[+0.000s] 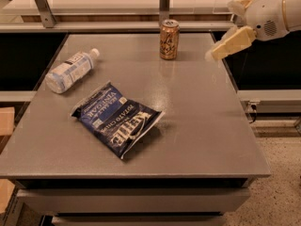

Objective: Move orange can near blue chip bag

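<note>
The orange can (169, 39) stands upright at the far middle of the grey table (202, 126). The blue chip bag (116, 119) lies flat near the table's centre-left, well in front of the can. My gripper (221, 47) hangs above the table's far right edge, to the right of the can and apart from it. It holds nothing that I can see.
A clear plastic water bottle (70, 70) lies on its side at the far left of the table. A metal rail and posts (163, 4) run behind the table. Dark gaps lie to both sides of the table.
</note>
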Robot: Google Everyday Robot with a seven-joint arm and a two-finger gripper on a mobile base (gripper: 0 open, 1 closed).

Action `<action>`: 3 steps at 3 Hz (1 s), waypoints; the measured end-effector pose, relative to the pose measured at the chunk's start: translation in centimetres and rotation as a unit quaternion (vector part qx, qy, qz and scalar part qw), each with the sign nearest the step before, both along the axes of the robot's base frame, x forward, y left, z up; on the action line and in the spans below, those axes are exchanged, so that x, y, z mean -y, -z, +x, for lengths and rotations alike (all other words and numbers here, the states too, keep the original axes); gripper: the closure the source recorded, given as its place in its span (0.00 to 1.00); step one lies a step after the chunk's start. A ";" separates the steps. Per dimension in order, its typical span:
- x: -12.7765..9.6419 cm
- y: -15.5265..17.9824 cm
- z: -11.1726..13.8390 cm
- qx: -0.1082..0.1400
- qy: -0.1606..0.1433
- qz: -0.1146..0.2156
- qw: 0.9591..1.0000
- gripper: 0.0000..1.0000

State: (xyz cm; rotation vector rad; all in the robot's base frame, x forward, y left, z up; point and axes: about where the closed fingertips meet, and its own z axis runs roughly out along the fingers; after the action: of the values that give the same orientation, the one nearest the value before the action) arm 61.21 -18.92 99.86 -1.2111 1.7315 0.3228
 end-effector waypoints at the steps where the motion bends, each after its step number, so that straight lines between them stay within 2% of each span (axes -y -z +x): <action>1: -1.2 0.7 1.3 0.002 -0.016 0.027 1.000 0.00; 2: -2.8 2.6 2.4 0.000 -0.036 0.041 0.999 0.00; 3: -2.9 2.6 2.3 0.000 -0.038 0.041 0.998 0.00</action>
State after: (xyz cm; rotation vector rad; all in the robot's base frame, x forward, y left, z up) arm 63.54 -15.98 97.25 -1.2184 1.6599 0.4354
